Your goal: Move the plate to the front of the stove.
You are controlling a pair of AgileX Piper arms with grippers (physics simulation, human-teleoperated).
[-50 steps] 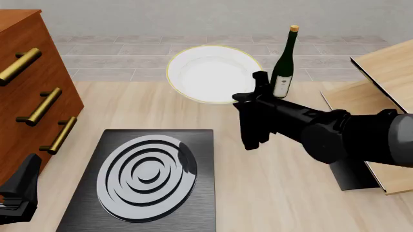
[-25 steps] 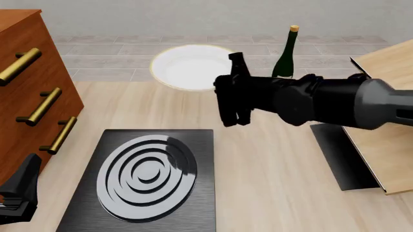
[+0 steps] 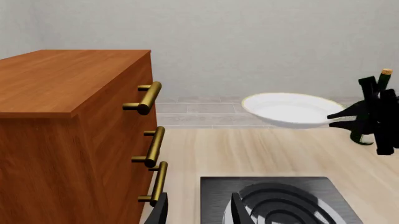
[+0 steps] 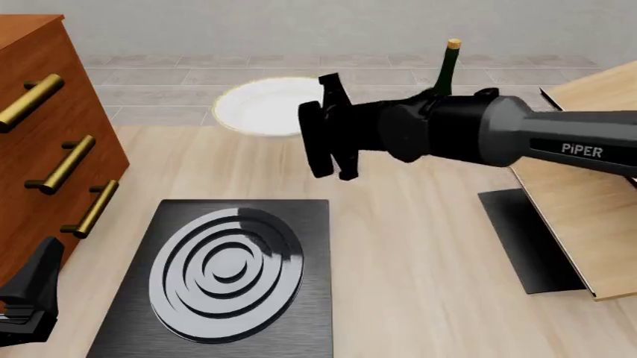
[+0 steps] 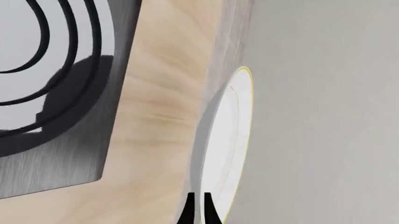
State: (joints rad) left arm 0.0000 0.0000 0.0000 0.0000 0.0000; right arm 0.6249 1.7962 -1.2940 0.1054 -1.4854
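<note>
- right gripper (image 4: pixel 332 127) clamped on the plate's (image 4: pixel 261 106) rim — plate held in the air to its left
- stove (image 4: pixel 227 276) below it
- left gripper (image 3: pixel 198 211) fingers apart, holding nothing

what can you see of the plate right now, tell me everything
The plate is round, shallow and white with a thin gold-yellow rim, smooth like glazed ceramic. It is held off the table, roughly level, beyond the stove near the table's far edge. The right gripper pinches its rim at one side; nothing else touches it. The arm hides part of its right edge in the front view.
</note>
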